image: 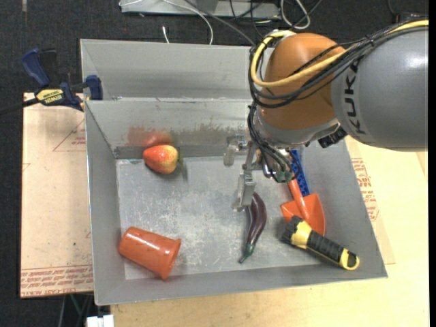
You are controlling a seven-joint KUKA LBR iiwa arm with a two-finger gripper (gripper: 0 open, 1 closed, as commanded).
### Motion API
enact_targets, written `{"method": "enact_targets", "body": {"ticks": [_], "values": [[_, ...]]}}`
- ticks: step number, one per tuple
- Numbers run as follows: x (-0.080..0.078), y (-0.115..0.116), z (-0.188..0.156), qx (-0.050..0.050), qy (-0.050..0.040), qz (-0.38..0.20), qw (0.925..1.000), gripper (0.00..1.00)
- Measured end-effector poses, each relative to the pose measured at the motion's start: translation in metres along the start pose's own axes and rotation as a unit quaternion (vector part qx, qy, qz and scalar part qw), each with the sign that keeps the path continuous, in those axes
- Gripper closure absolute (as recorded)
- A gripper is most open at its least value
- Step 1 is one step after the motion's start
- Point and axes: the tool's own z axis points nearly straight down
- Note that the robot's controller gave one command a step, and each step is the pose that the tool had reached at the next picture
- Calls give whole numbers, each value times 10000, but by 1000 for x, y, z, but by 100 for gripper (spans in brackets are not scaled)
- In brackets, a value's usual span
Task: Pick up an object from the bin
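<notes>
Nearest the front wall of the grey bin [102, 216], an orange-red plastic cup [150, 251] is seen lying on its side in the left corner. A black-and-yellow handled tool [319, 245] lies slantwise in the right corner.

Between them, right of centre, a dark purple toy aubergine [256, 225] is laid flat on the floor. Its long axis runs almost straight from front to back and leans slightly, with the thin green stem end towards the front wall and the thicker end away from it. An orange-bladed toy shovel [305, 208] with an orange handle is found just beside it on the right, apart from it.

The gripper [244, 195] is hung under the arm's orange cover at the aubergine's far end, so the fruit stretches from the tool tip towards the front wall. Whether the tip touches the skin or stands just above it cannot be told. Whether the gripper is spread or pressed together cannot be told either, and nothing is seen pinched in it.

A grasp would probably be best made across the short width, which would call for a small shift along the body towards the front. A bite at the tapering end could slip.

Farthest back, well apart on the left, a red-and-yellow apple [161, 159] rests by the rear wall.
</notes>
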Motion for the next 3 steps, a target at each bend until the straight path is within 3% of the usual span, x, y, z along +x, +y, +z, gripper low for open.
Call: {"method": "enact_targets", "body": {"ticks": [1,2,3], "values": [[0,0,0,0,-1,-1,10000,0],[89,-64,29,8,44,25,10000,0],[-32,-113,43,-5,-71,-1288,9917,0]]}}
